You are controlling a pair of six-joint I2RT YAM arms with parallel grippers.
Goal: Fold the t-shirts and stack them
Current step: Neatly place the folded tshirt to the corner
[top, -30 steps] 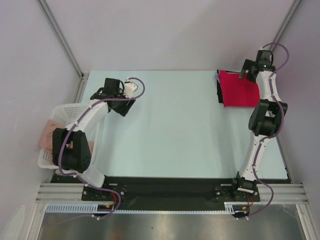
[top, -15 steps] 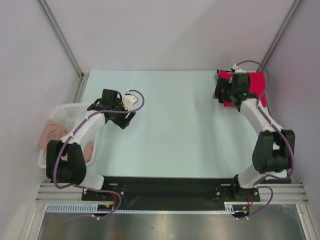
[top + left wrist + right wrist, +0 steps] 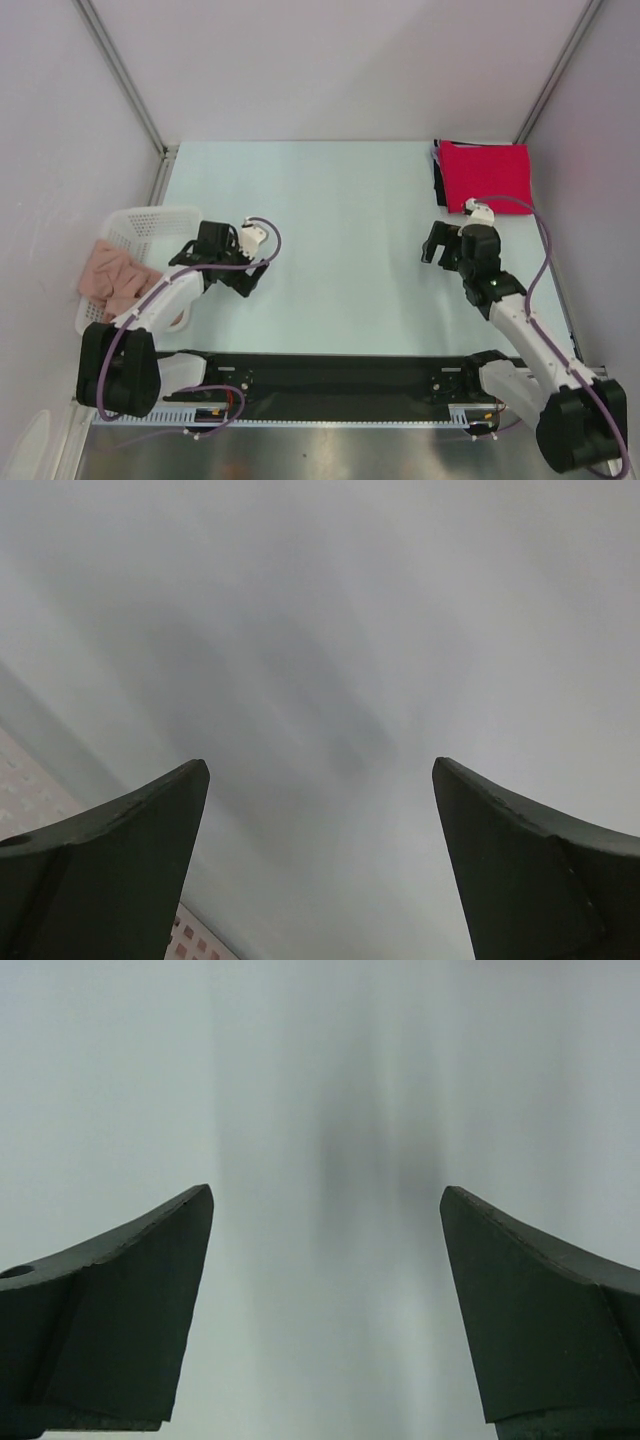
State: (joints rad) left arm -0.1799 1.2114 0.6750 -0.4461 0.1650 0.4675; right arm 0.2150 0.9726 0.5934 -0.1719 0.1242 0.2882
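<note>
A crimson-red t-shirt (image 3: 487,176) lies folded square at the table's far right corner, with a dark cloth edge (image 3: 438,181) showing under its left side. No lavender t-shirt shows in any view. My right gripper (image 3: 433,247) is open and empty over bare table, well in front of the red shirt; its wrist view (image 3: 325,1195) shows only tabletop between the jaws. My left gripper (image 3: 190,251) is open and empty beside the basket; its wrist view (image 3: 320,770) shows blurred tabletop.
A white mesh basket (image 3: 150,219) stands at the left table edge with pink cloth (image 3: 115,274) in it; its corner shows in the left wrist view (image 3: 195,942). Walls and metal posts close in the back and sides of the pale blue table (image 3: 340,250).
The right arm has left the red shirt and swung back toward the near middle of the table. The left arm has drawn back toward the near edge, alongside the basket.
</note>
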